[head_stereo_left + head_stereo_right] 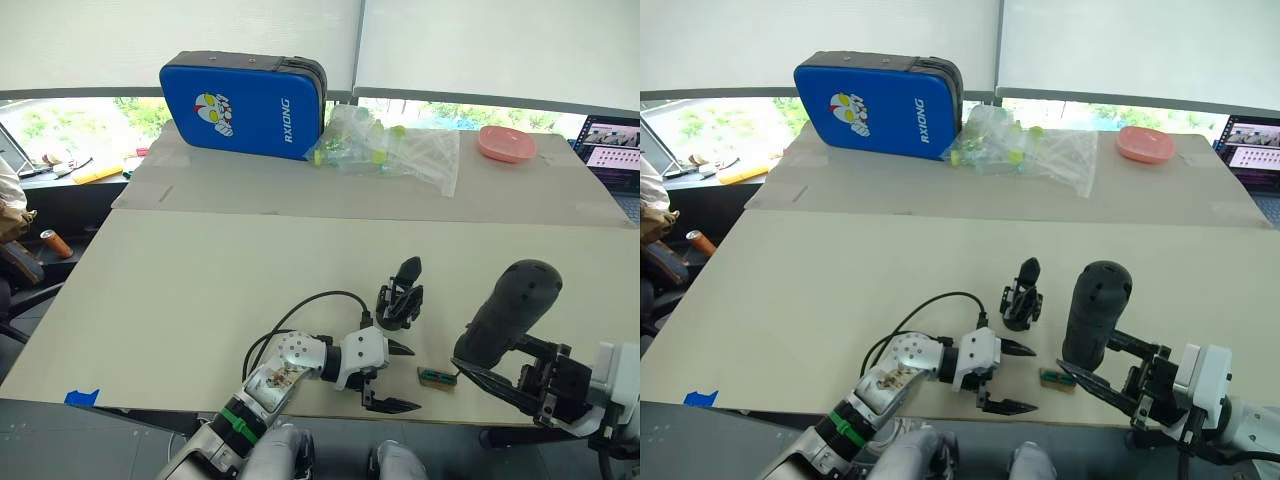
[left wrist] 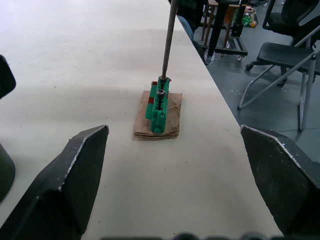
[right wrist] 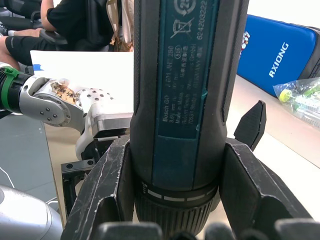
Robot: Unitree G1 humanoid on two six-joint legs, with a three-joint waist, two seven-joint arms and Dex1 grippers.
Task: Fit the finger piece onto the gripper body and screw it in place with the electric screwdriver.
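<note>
The left gripper rests low at the near edge of the table, its 2 black fingers spread wide with nothing between them. Just beyond it, toward the far side, the gripper body stands upright on the table, with 1 pointed finger sticking up. I cannot tell where the loose finger piece is.

To the right of the left gripper lies a small green part on a brown pad, close to the table's near edge. A thin metal bit comes down onto the top of this green part.

Further right, the right gripper is clamped on the screwdriver, its fingers pressed against both sides of the thick black barrel, which stands tilted above the green part.
</note>
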